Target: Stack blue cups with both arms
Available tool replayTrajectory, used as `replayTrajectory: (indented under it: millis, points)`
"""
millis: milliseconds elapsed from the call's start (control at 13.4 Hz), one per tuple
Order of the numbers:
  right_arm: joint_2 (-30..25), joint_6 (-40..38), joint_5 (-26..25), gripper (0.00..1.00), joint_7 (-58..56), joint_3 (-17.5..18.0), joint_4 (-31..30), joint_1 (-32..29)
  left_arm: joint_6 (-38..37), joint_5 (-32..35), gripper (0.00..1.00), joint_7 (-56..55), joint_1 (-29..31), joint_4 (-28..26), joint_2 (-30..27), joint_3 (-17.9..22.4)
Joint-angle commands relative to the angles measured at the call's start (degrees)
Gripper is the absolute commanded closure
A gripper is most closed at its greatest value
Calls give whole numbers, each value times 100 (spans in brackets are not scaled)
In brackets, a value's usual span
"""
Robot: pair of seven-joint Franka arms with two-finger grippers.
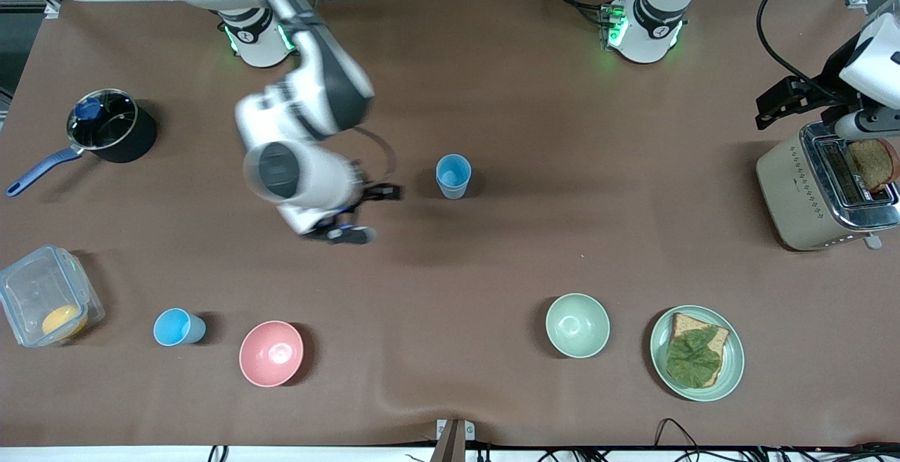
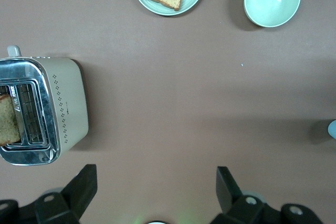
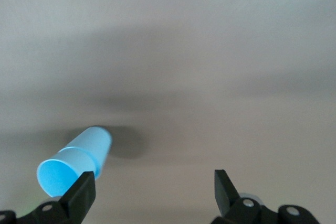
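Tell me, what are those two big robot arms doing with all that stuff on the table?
They are meant to stack three blue cups. Two are already stacked. The right end effector is open and empty, over bare table beside the cups in the middle. The other blue cup stands beside the pink bowl. The left end effector waits, open, over the table near the toaster.

My right tool: fingers spread wide, nothing between them. Two stacked sky-blue cups upright on the table, just beside one fingertip. They cast a shadow.
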Motion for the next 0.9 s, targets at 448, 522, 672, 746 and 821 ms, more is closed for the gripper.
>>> replayTrajectory:
  millis: [448,522,672,746,821]
  points:
    - [-1513,-341,-1260,0,-1267,359,-663,-1993,18,-56,0,24,5,141,-6,58]
    - [-1724,-402,-1260,0,-1626,648,-778,-2397,18,-47,0,24,5,150,-6,58]
    - [-2042,-726,-1260,0,-2156,800,-858,-2699,18,-38,0,32,5,150,-6,58]
    - [-2156,-832,-1312,0,-2209,809,-858,-2717,18,-29,0,32,-4,150,2,58]
    - [-2244,-903,-1400,0,-2314,818,-849,-2743,18,-29,0,32,-4,150,2,58]
